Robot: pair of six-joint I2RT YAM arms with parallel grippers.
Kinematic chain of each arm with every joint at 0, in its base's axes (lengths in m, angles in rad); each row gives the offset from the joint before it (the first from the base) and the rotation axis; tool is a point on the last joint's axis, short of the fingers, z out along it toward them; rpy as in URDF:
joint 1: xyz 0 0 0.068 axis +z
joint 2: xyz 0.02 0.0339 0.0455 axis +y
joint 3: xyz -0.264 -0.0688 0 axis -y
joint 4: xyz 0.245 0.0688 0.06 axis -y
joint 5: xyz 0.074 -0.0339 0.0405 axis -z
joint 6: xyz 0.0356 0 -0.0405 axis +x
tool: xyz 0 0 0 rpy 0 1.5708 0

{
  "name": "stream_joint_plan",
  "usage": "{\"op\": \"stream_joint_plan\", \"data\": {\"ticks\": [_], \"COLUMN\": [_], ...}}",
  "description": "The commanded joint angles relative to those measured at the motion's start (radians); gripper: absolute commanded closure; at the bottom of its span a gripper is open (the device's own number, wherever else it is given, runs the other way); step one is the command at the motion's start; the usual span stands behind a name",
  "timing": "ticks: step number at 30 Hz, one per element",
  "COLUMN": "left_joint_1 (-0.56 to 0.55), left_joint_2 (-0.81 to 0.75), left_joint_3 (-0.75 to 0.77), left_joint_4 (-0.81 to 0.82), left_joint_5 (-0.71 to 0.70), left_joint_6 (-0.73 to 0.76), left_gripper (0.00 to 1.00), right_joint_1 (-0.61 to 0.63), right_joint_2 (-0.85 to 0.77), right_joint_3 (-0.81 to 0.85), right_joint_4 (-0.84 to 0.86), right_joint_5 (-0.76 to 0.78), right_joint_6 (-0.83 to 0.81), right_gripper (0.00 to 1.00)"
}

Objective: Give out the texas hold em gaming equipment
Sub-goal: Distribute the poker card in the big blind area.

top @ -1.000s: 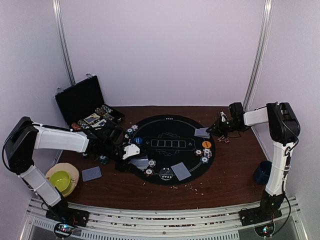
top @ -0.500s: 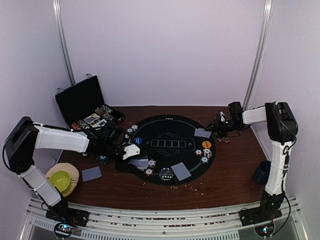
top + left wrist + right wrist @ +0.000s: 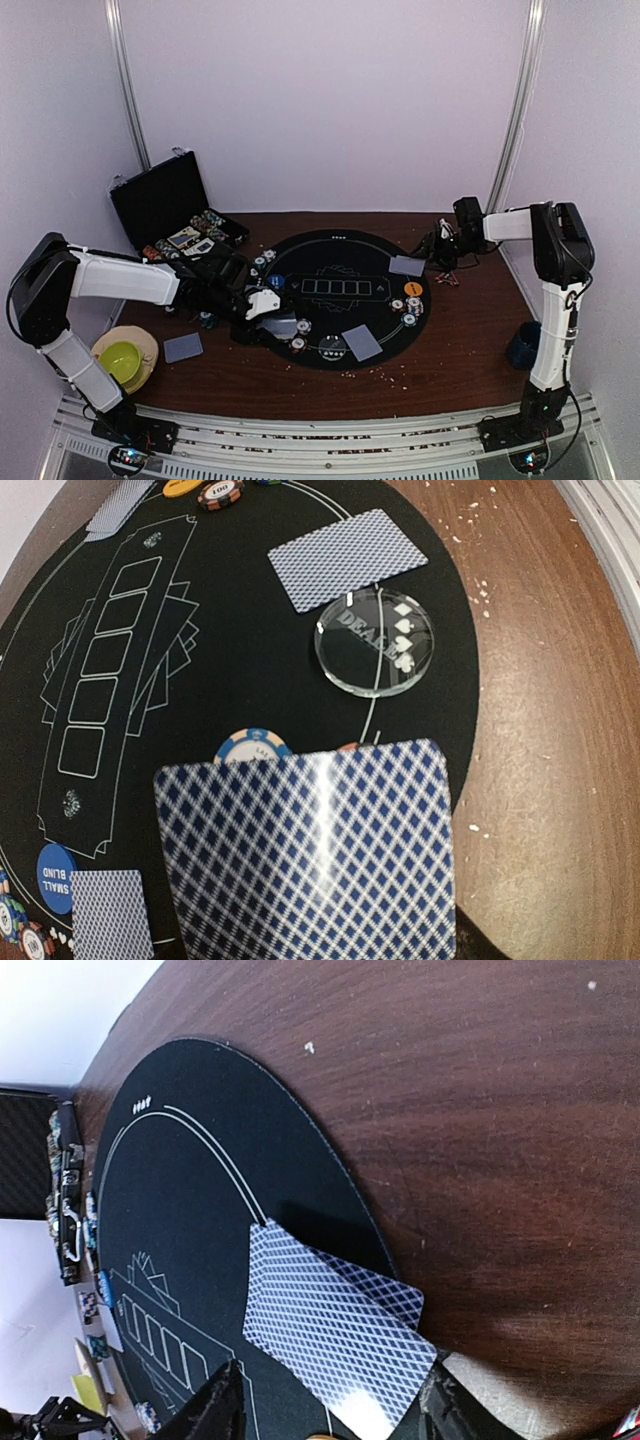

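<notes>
Right gripper (image 3: 332, 1378), fingers parted, hovered over a grey-blue-backed playing card (image 3: 335, 1330) lying just ahead at the poker mat's (image 3: 180, 1210) edge, long axis slanting across the gap. Whether the left gripper (image 3: 262, 303) clasped its own card (image 3: 305, 855) could not be told.

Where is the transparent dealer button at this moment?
The dealer button lies on the black mat by its near edge, seen upper right in the left wrist view, right beside a face-down card.
</notes>
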Motion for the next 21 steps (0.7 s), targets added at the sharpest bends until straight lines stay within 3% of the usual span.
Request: {"op": "stream_joint_plan", "data": {"ticks": [1, 12, 17, 19, 21], "left_joint_1": [0.002, 0.002, 0.002, 0.002, 0.002], "left_joint_2": [0.009, 0.006, 0.009, 0.009, 0.010], "left_joint_3": [0.021, 0.020, 0.021, 0.021, 0.021], "left_joint_4": [0.023, 0.023, 0.024, 0.025, 0.024], "left_joint_5": [0.011, 0.011, 0.011, 0.009, 0.008], "left_joint_6": [0.006, 0.006, 0.006, 0.006, 0.006], "left_gripper": [0.48, 0.48, 0.48, 0.48, 0.48], "right_joint_1": [0.040, 0.084, 0.123, 0.142, 0.159], "right_joint_2": [0.010, 0.038, 0.029, 0.029, 0.031], "right_joint_3": [0.064, 0.110, 0.140, 0.164, 0.177], "right_joint_4": [-0.086, -0.182, -0.225, -0.247, -0.259], "right_joint_5": [0.124, 0.307, 0.448, 0.500, 0.526], "right_joint_6": [-0.046, -0.087, -0.107, -0.122, -0.132], "right_gripper": [0.40, 0.29, 0.16, 0.01, 0.00]}}
